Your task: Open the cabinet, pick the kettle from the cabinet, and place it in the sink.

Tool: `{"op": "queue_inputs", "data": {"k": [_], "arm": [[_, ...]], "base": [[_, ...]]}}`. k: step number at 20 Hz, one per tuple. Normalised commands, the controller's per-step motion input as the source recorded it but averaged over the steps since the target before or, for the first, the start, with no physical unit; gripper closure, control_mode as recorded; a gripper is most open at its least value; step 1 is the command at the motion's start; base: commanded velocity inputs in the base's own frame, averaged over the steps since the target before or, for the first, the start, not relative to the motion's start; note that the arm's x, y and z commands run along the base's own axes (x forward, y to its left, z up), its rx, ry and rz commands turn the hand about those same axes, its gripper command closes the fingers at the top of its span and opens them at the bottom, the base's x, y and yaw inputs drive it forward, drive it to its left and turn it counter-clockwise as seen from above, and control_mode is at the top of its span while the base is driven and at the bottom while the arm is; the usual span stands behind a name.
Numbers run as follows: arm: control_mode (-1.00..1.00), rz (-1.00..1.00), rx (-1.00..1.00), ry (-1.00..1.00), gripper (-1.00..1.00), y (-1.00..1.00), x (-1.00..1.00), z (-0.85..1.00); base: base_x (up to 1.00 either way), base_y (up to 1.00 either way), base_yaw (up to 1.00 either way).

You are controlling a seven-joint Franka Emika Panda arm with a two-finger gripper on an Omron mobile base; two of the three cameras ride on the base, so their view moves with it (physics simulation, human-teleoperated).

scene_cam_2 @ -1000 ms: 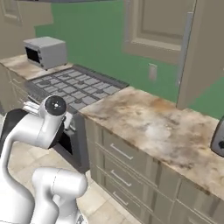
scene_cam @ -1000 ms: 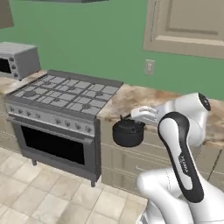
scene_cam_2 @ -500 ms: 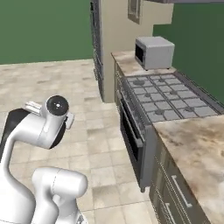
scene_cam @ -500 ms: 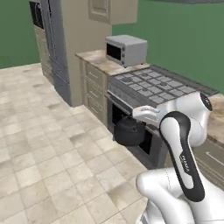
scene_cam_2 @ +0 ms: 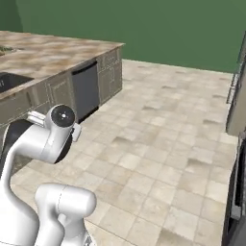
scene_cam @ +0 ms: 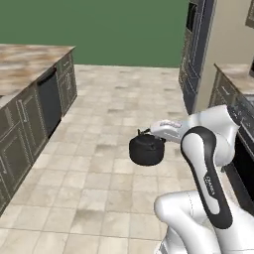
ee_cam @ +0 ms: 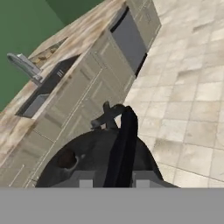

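Jaws are sitting nearly closed on the arched handle of the kettle; in the hand view the black handle is running up between the two finger tips, with the lid knob to its left and the spout pointing away from the camera.

In the left base view the kettle is hanging in the air off the end of the white arm, above the tiled floor, touching no surface. It is hanging roughly upright there.

The sink is lying well apart from the kettle, set into the marbled worktop standing clear of the green wall; the faucet is standing at its far edge. In the right base view a corner of the sink is showing at the left edge, in the same worktop.

A dark dishwasher panel is sitting among the beige base cabinets under that worktop.
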Motion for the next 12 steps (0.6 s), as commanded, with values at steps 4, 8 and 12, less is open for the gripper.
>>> {"op": "queue_inputs", "data": {"k": [4,8,12], "arm": [[1.00,0.00,0.00,0.00,1.00,0.00,0.00,0.00],[1.00,0.00,0.00,0.00,1.00,0.00,0.00,0.00],[1.00,0.00,0.00,0.00,1.00,0.00,0.00,0.00]], "base": [[0.00,0.14,0.91],[0.04,0.15,0.85],[0.22,0.16,0.61]]}}
